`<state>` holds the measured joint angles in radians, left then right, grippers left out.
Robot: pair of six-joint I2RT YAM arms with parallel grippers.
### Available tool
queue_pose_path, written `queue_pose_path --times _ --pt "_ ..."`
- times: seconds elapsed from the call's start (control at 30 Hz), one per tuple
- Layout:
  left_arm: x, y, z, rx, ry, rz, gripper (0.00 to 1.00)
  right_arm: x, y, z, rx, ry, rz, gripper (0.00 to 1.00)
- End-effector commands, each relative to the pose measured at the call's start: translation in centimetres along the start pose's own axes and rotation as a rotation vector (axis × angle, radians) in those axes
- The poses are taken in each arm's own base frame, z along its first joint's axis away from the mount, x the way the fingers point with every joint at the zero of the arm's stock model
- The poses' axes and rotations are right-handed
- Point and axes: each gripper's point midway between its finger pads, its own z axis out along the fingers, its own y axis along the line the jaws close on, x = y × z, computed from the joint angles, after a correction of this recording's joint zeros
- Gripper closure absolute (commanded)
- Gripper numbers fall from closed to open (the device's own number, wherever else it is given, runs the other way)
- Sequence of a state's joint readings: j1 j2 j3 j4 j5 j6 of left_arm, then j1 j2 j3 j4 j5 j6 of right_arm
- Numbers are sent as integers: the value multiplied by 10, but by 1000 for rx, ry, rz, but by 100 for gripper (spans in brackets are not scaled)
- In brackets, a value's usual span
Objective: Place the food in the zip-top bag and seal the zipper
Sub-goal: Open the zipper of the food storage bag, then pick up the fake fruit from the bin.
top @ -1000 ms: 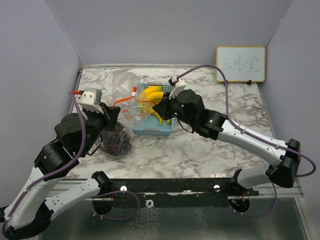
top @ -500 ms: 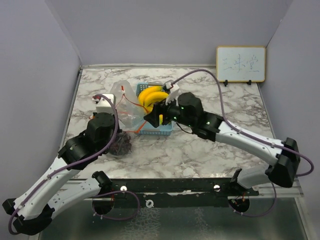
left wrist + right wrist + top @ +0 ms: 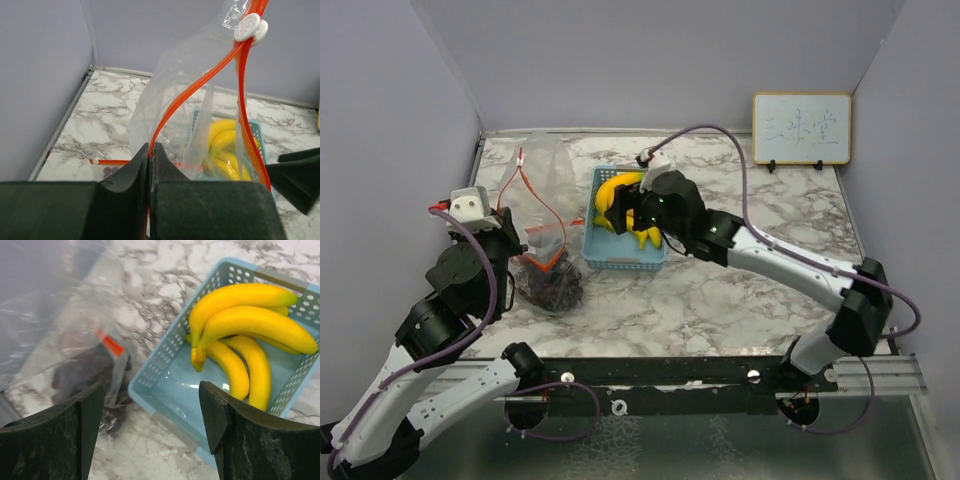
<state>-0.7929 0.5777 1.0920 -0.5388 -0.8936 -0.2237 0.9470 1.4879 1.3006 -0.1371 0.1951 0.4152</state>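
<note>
Since the left tool (image 3: 150, 162) clamps the bag (image 3: 172, 87) rim up for loading, the right tool (image 3: 150, 407) gapes empty over the bananas (image 3: 245, 325).

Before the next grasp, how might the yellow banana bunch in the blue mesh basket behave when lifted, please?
Likely stiff: the yellow banana bunch holds its curve. Joined at one stem, it may tilt if gripped off-centre. Glossy skin could slip in the right gripper.
</note>
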Motion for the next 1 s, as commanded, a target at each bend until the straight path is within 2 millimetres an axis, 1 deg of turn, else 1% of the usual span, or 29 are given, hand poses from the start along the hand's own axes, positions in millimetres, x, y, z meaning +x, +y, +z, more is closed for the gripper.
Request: queue_pose_path --times 0.0,0.07,0.1,0.17,0.33,0.47,0.57,0.7,0.87,0.9,0.93,0.97 --pt "-12 1 1 -4 -33 -4 100 32 -38 50 150 125 -21 24" --pt "-9 -1 0 3 -24 -1 100 43 -44 72 145 158 -14 24" --pt "-8 -1 0 8 -22 -1 100 52 -50 84 152 185 -7 25" --pt "-8 -1 -1 16 -23 -3 100 61 -56 101 143 210 5 26" --pt "-9 2 -5 29 -40 -17 100 88 -58 136 85 267 5 28" --pt "-5 4 -7 36 -47 -24 100 106 -57 157 53 294 -3 29" --pt "-4 3 -7 42 -45 -21 100 119 -59 166 51 327 -7 29" --pt "-2 2 -6 45 -41 -17 100 137 -64 173 55 362 0 30" --pt "1 -2 -5 60 -34 -20 100 159 -84 177 109 386 -1 31" --pt "1 -2 -5 63 -33 -22 100 163 -87 177 115 391 2 34" --pt "2 -3 -5 66 -31 -22 100 167 -90 177 123 393 6 39" --pt "2 -3 -5 66 -30 -23 100 169 -94 177 136 391 10 51"
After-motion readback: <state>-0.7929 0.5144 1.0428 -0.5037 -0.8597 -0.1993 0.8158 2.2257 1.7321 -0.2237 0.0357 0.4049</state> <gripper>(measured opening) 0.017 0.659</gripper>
